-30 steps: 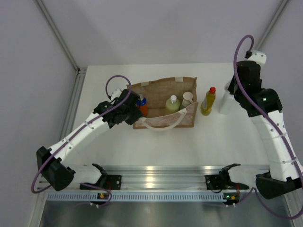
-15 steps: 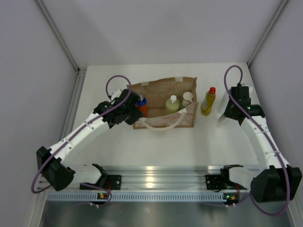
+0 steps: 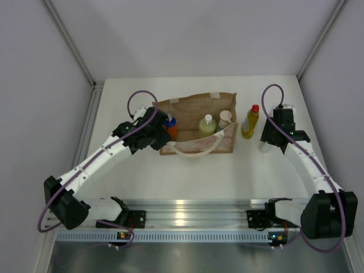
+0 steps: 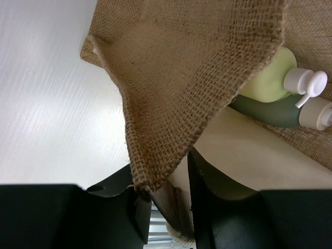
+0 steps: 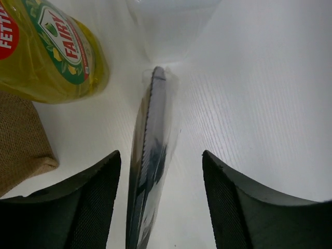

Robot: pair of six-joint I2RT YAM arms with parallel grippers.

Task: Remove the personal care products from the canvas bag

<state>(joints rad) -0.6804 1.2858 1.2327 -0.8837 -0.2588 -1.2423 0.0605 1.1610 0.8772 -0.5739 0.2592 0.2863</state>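
The tan canvas bag [image 3: 196,129] lies mid-table, and my left gripper [image 3: 161,136] is shut on its left rim [image 4: 155,155]. Inside it are an orange bottle with a blue top [image 3: 170,127], a pale green pump bottle [image 3: 207,125] [image 4: 267,78] and a grey-green bottle with a white cap [image 3: 226,118] [image 4: 275,111]. Right of the bag stands the yellow bottle with a red cap [image 3: 249,121] [image 5: 52,52]. My right gripper [image 3: 268,139] [image 5: 161,154] is open around a thin grey item in clear plastic. The item rests on the table, apart from both fingers.
The white table [image 3: 199,182] is walled by grey panels at the back and on both sides. A metal rail [image 3: 193,216] with the arm bases runs along the near edge. A bag corner [image 5: 21,140] lies left of my right gripper.
My right arm came down and toward the bag with the thin item in clear plastic, set it beside the yellow bottle and opened its jaws. The left arm has not moved.
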